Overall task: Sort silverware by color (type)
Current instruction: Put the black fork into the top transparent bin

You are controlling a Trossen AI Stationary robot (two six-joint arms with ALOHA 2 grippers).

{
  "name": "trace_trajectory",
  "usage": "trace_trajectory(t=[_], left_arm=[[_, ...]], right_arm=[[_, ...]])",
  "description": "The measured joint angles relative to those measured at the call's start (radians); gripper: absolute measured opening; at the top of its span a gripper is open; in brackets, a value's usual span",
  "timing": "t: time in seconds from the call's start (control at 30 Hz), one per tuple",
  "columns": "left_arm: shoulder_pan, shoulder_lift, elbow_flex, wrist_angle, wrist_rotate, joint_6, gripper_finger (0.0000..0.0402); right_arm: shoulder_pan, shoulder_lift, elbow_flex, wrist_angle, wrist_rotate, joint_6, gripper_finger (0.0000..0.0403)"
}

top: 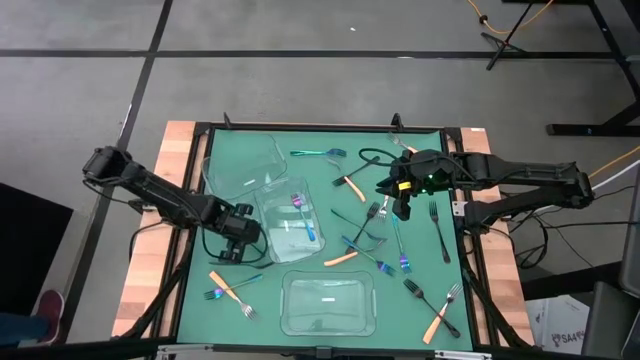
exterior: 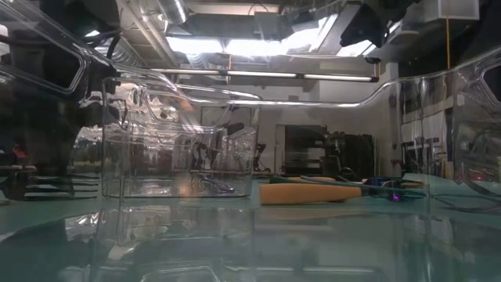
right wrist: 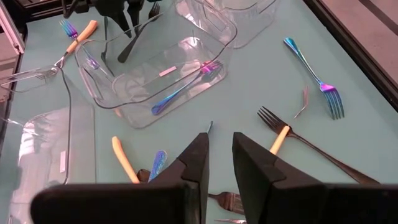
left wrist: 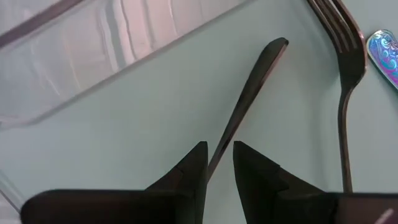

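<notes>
Closest to the left wrist camera, a black utensil [left wrist: 245, 102] runs up from between the left gripper [left wrist: 219, 163] fingers, which are not closed on its slim shaft. Just beside it on the green counter [top: 270, 275] lies a dark fork [left wrist: 346, 74], with an iridescent handle tip [left wrist: 384, 55] further out.

From above, the left gripper [top: 236, 236] sits at about nine o'clock of the counter, just left of the middle clear container [top: 290, 222], which holds an iridescent utensil [top: 304, 215]. Another clear container [top: 240, 165] stands at eleven o'clock and a third [top: 328, 304] at six o'clock; the low view looks through their walls, which blur what lies behind.

The right gripper [top: 402, 192] hangs at about two o'clock over a tangle of black forks [top: 372, 218]. In its wrist view the fingers stand a little apart high above a thin sliver [right wrist: 210, 127] and hold nothing.

Around lie orange-handled forks [top: 440, 315], an orange handle [top: 341, 258], an iridescent fork [top: 318, 153] at twelve o'clock, and two forks [top: 230, 290] at seven o'clock.
</notes>
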Motion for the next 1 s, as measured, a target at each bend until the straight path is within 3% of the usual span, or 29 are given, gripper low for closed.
trace_trajectory(t=[0.5,0.8,1.0], left_arm=[[0.0,0.121,0.004,0.0,-0.024,0.002,0.0069],[0.0,0.118,0.002,0.002,-0.031,0.002,0.0009],[0.0,0.121,0.021,-0.006,-0.029,0.002,0.0007]], right_arm=[[0.0,0.0,0.0,0.0,0.0,0.0,0.0064],[0.0,0.0,0.0,0.0,0.0,0.0,0.0064],[0.0,0.0,0.0,0.0,0.0,0.0,0.0064]])
